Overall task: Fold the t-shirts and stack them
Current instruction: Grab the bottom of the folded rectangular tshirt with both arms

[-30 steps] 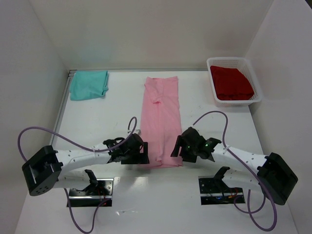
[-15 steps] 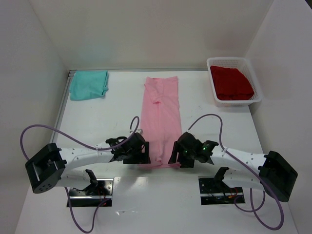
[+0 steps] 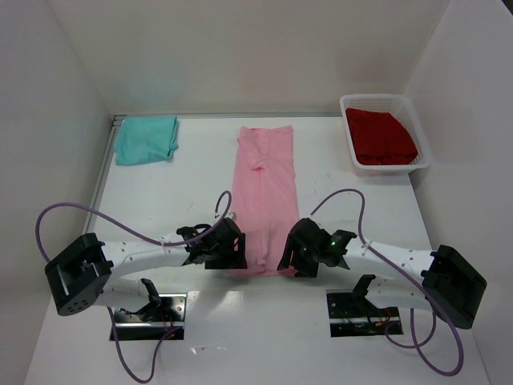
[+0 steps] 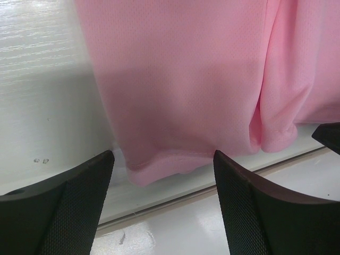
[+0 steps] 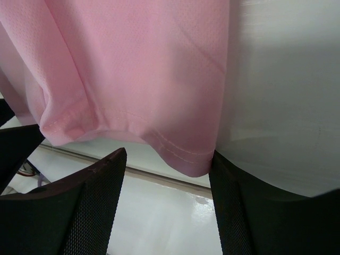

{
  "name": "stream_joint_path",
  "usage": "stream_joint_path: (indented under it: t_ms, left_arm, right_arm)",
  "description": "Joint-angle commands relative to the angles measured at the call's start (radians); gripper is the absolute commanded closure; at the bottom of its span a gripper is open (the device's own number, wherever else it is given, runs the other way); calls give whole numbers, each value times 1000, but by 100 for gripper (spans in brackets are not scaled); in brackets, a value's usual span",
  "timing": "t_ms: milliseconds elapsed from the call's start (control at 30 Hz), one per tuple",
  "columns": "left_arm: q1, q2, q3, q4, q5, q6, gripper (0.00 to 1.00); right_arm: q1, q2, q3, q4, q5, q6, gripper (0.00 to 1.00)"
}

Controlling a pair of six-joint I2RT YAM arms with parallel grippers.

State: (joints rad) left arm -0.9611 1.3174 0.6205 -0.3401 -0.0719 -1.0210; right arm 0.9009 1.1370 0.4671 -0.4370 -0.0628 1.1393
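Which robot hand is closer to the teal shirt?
Left. The left gripper is at the near-left corner of the pink shirt, diagonally from the teal shirt; the right gripper is at the near-right corner, farther.

Bright, even overhead light; the top view is sharp. In the wrist views a soft grey shadow crosses the hem of the pink shirt [image 4: 180, 79], its weave in focus, and the table [image 4: 175, 234] below it glares.

Both arms are stretched low and angled inward, with left gripper [image 3: 232, 255] and right gripper [image 3: 289, 258] close together.
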Motion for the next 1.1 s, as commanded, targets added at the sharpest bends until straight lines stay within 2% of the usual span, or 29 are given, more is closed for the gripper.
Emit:
stream_joint_path:
  t_ms: [0,233,333,600,633,700,1067]
  left_arm:
    - [-7,20,-25,-66,-12,-11,16]
    - [-7,29,-5,-66,-31,-2,8]
    - [-7,29,5,-66,-40,-2,7]
    - [-7,19,15,-96,-51,-2,10]
    - [-7,19,15,-96,-51,-2,10]
    - [-7,19,15,-96,-51,-11,16]
    - [-7,37,5,-86,-51,-30,23]
  right_arm:
    - [12,-12,2,-105,75,37,31]
    - [12,-23,16,-124,104,59,31]
    - [12,23,42,-135,113,48,31]
    - [12,78,65,-135,135,59,30]
    - [12,69,65,-135,147,68,32]
    - [12,69,65,-135,147,68,36]
    - [12,49,74,-135,190,68,52]
